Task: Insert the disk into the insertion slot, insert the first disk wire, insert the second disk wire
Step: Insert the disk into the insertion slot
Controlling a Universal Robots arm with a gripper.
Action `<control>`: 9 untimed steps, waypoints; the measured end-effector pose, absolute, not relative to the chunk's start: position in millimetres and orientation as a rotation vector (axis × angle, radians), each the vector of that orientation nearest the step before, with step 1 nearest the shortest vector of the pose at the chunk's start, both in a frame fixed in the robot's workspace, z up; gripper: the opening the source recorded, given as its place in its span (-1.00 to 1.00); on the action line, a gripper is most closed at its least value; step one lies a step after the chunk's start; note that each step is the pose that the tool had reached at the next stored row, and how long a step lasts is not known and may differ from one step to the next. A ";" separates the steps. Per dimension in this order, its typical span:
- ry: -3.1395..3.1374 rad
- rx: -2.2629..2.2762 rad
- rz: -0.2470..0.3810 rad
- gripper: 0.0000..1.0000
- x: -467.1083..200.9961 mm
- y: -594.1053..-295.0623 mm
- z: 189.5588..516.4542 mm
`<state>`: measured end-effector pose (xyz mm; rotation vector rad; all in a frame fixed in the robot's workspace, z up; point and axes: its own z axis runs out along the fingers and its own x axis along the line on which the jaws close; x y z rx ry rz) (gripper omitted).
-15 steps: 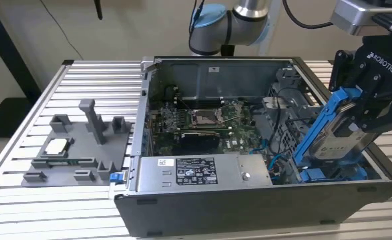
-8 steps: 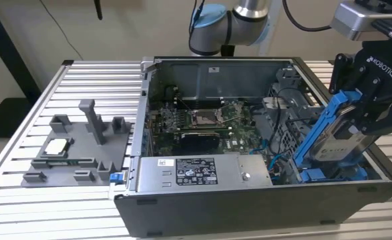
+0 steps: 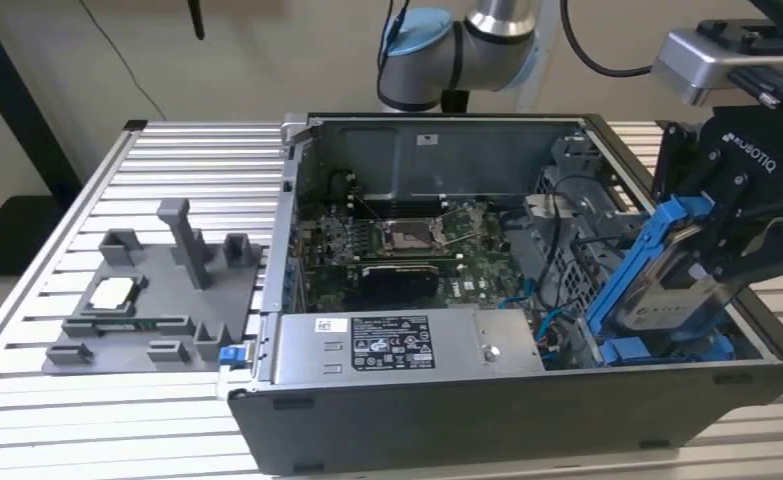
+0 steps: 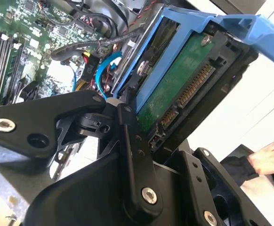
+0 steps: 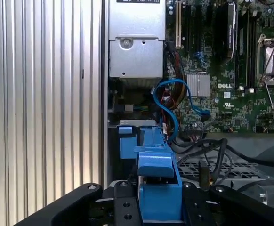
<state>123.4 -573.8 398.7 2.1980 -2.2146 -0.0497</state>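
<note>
Black gripper point(image 3: 725, 262) clamps the blue-framed silver-grey disk point(image 3: 669, 292), tilted above the dark sheet-metal insertion slot point(image 3: 581, 285); seating and both wires appear outstanding.

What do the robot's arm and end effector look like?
The arm is a silver tube with a pale blue joint cap. The end effector is matte black with white lettering, jointed links and silver screws. A grey camera box with black cables sits above it.
</note>
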 end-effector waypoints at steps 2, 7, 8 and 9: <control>-2.215 2.198 -0.050 -0.35 123.5 -573.8 395.1; -2.214 2.198 -0.050 -0.35 123.5 -573.8 386.1; -2.214 2.198 -0.050 -0.35 123.5 -573.7 385.7; -2.214 2.198 -0.050 -0.35 123.5 -573.7 385.7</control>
